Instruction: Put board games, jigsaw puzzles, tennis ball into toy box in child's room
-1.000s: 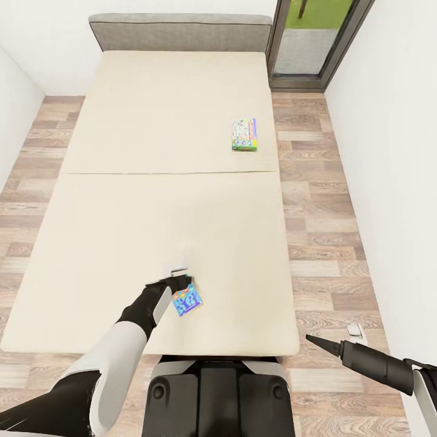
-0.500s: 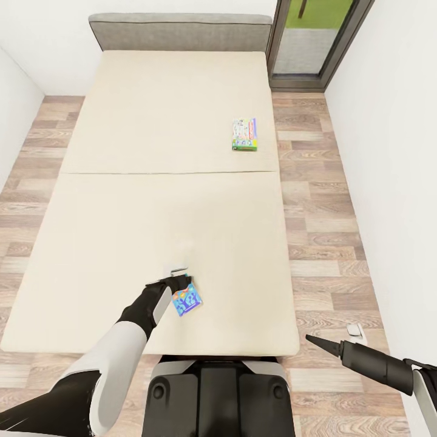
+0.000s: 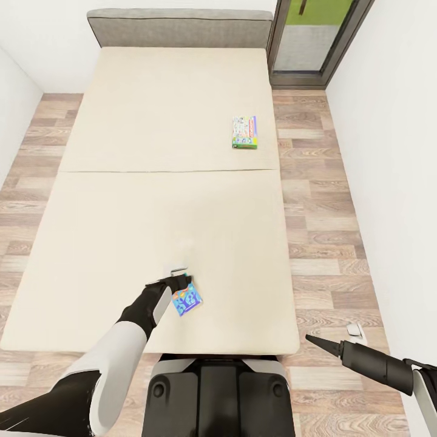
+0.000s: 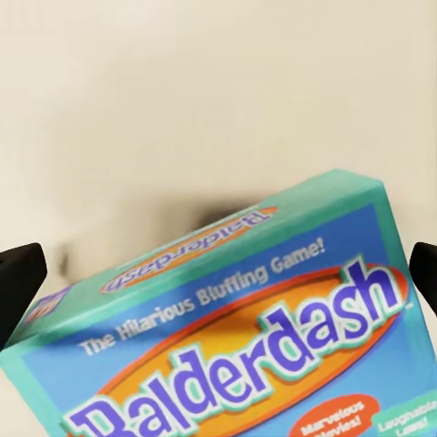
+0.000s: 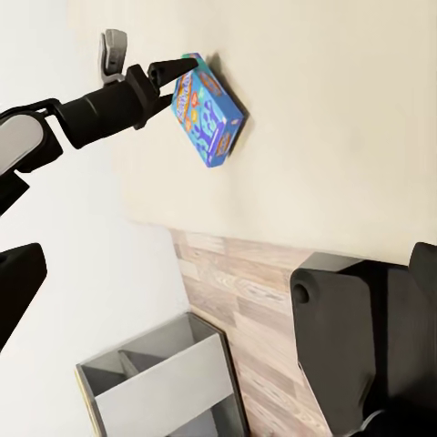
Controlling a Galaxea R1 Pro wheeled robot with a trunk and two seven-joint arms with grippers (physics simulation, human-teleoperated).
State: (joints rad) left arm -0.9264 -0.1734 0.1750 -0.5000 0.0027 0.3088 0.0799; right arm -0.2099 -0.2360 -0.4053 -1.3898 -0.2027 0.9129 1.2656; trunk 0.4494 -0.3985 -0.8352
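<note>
A blue and teal board game (image 3: pixel 187 300) marked "Balderdash" (image 4: pixel 264 346) hangs tilted just above the bed (image 3: pixel 158 212) near its foot. My left gripper (image 3: pixel 180 278) is shut on its upper edge, one black finger on each side (image 4: pixel 20 282). The right wrist view shows that gripper's tip (image 5: pixel 177 66) against the box (image 5: pixel 211 109). A second board game (image 3: pixel 244 132), green-edged, lies flat on the far right part of the bed. Over the floor at the bed's right corner, my right gripper (image 3: pixel 321 343) stands open, its fingers (image 5: pixel 18 282) apart around nothing.
My base (image 3: pixel 218 394) stands against the bed's foot. White walls close in on both sides, with a strip of wood floor (image 3: pixel 328 243) along the right. A grey-framed window (image 3: pixel 315 36) is beside the headboard. A grey open shelf unit (image 5: pixel 164 382) stands on the floor nearby.
The whole picture has shifted slightly, the bed's far end sitting a little higher. Both arms and the held box stay as they were.
</note>
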